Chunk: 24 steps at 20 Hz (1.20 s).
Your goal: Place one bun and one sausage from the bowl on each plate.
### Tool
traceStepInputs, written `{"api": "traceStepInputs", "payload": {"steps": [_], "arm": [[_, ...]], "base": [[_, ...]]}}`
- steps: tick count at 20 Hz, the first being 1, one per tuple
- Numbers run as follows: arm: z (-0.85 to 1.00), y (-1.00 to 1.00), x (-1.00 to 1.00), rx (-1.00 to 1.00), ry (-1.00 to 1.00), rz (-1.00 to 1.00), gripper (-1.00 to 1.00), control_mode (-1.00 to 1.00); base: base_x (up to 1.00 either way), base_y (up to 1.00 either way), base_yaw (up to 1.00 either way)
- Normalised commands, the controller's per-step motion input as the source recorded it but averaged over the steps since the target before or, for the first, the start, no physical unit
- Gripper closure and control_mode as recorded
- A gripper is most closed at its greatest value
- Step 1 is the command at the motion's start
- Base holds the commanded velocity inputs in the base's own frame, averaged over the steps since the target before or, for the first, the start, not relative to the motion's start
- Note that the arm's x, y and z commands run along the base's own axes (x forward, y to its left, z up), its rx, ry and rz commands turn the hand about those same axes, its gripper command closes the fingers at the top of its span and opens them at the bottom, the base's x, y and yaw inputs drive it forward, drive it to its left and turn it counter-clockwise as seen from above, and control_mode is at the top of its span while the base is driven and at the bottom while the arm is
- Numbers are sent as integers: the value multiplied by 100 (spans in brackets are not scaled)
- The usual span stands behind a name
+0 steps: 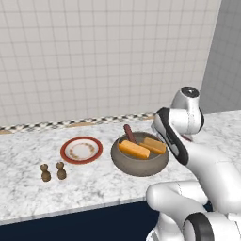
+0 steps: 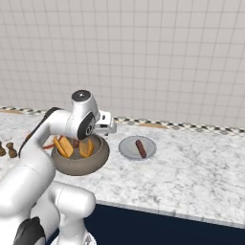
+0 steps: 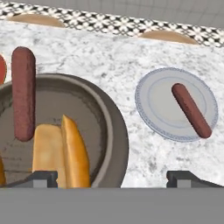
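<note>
The brownish-grey bowl [image 1: 140, 165] [image 2: 80, 162] [image 3: 114, 131] holds two orange-yellow buns [image 1: 134, 149] [image 1: 154, 145] [image 2: 63, 146] [image 2: 87, 147]. One bun [image 3: 75, 153] lies right under the hand. A dark sausage [image 1: 129, 133] [image 3: 23, 98] leans on the bowl's far rim. A second sausage [image 2: 140, 148] [image 3: 191, 110] lies on the pale grey plate [image 2: 128, 149] [image 3: 153, 109], right of the bowl. The red-rimmed plate [image 1: 81, 150] sits bare to the bowl's left. My gripper [image 2: 107, 130] [image 3: 116, 179] hovers open above the bowl's right rim, holding nothing.
Two small brown shakers [image 1: 45, 173] [image 1: 60, 171] [image 2: 10, 150] stand near the counter's front edge, left of the red-rimmed plate. A tiled wall with a patterned border [image 3: 113, 22] runs behind the marble counter [image 2: 191, 172].
</note>
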Motion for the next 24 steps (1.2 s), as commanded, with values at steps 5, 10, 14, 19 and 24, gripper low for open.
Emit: {"api": "traceStepInputs", "payload": {"steps": [5,10,14,19,24], "arm": [[0,43,-27,0,10,3,-100,-100],[-7,22,-5,0,5,0,-100,-100],[-20,6,-13,0,5,0,-100,-100],[-30,0,0,0,5,0,-100,-100],[-31,0,7,0,0,5,-100,-100]], "base": [[0,0,0],[0,0,0],[0,0,0],[0,0,0],[0,0,0]]}}
